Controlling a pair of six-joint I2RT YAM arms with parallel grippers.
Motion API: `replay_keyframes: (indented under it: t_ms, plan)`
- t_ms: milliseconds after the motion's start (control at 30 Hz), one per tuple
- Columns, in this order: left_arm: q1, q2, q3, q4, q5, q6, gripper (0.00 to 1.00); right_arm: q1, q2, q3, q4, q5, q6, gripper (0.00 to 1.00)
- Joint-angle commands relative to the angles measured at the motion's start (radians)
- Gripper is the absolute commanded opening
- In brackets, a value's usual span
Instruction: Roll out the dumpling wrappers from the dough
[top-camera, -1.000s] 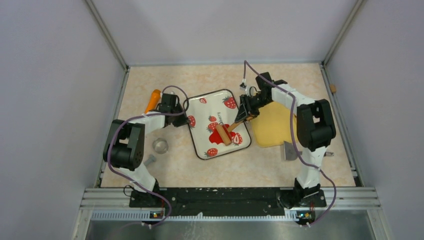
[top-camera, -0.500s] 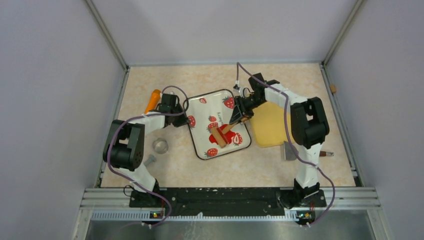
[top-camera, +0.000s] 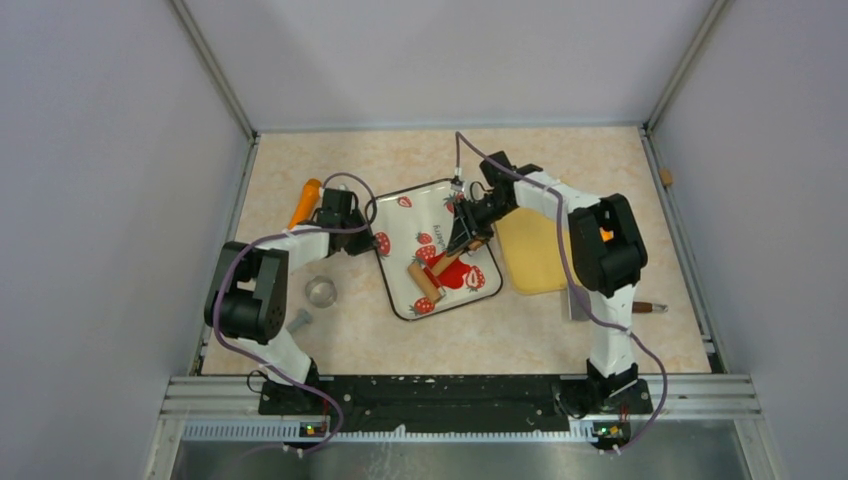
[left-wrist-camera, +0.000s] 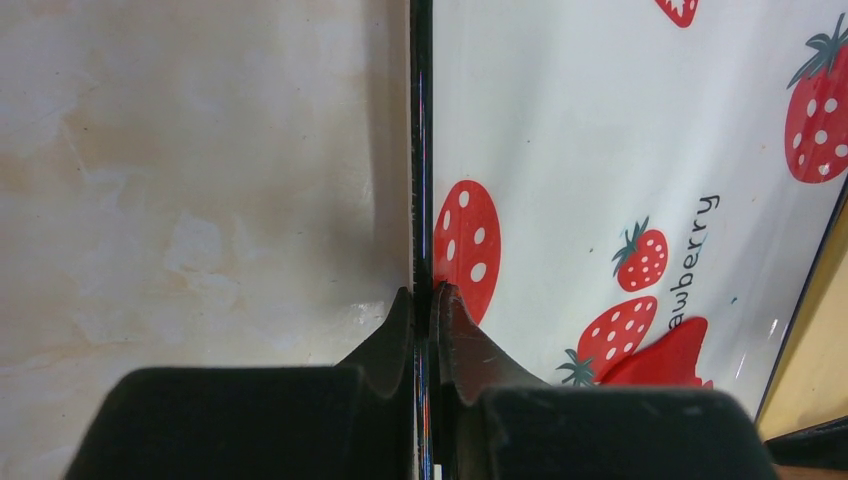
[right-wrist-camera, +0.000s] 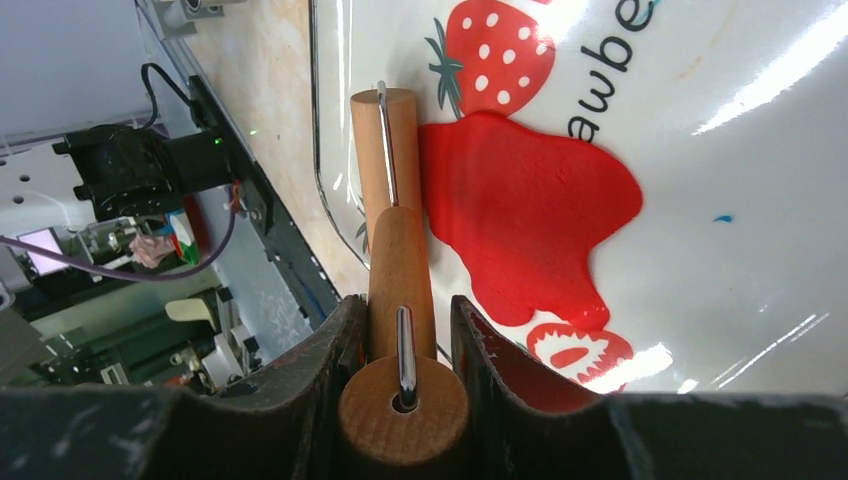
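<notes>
The dough (top-camera: 455, 270) is a flattened, irregular red blob on the strawberry-printed tray (top-camera: 425, 205). It also shows in the right wrist view (right-wrist-camera: 525, 210) and at the edge of the left wrist view (left-wrist-camera: 670, 355). My right gripper (top-camera: 468, 232) is shut on the handle of a wooden roller (top-camera: 424, 282), seen close in the right wrist view (right-wrist-camera: 400, 320). The roller head (right-wrist-camera: 385, 150) lies along the dough's left edge. My left gripper (top-camera: 372, 235) is shut on the tray's left rim (left-wrist-camera: 421, 150). No neat round wrappers are in view.
A yellow board (top-camera: 535, 250) lies just right of the tray, with a metal scraper (top-camera: 578, 300) at its near edge. An orange tool (top-camera: 305, 200) lies behind the left arm. A clear round cutter (top-camera: 321, 291) and a small bolt (top-camera: 298, 320) sit near the left arm.
My right gripper has moved left and the roller head has rolled across the dough from its middle to its left edge. The left gripper has stayed on the tray rim.
</notes>
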Motion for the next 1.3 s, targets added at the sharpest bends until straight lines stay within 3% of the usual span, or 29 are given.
replay_keyframes:
  t_ms: [0,267,433,600,767,967,1133,1267]
  plan:
    - [0.004,-0.036,-0.022,-0.053,-0.031,0.021,0.00,0.029,0.054,0.026,0.040,0.166,-0.035,0.00]
    - [0.004,-0.059,-0.013,-0.032,0.012,0.076,0.02,0.088,0.002,0.163,0.068,-0.103,-0.054,0.00]
    - [0.004,-0.070,-0.001,-0.036,0.045,0.101,0.28,0.102,-0.121,0.132,0.067,-0.147,-0.103,0.00]
    - [0.004,-0.117,0.031,-0.065,0.071,0.131,0.46,0.096,-0.281,0.078,-0.033,-0.085,-0.234,0.00]
    - [0.004,-0.183,0.110,-0.090,0.184,0.241,0.55,0.024,-0.428,-0.044,-0.029,-0.033,-0.195,0.00]
    - [-0.057,-0.292,0.136,-0.015,0.277,0.508,0.59,-0.075,-0.502,-0.164,0.022,-0.067,-0.066,0.00]
    - [-0.276,-0.369,0.133,0.011,0.437,0.940,0.60,-0.096,-0.507,-0.220,0.104,-0.172,0.038,0.00]
    - [-0.412,-0.347,0.151,-0.003,0.504,1.124,0.60,-0.125,-0.497,-0.284,0.236,-0.310,0.206,0.00]
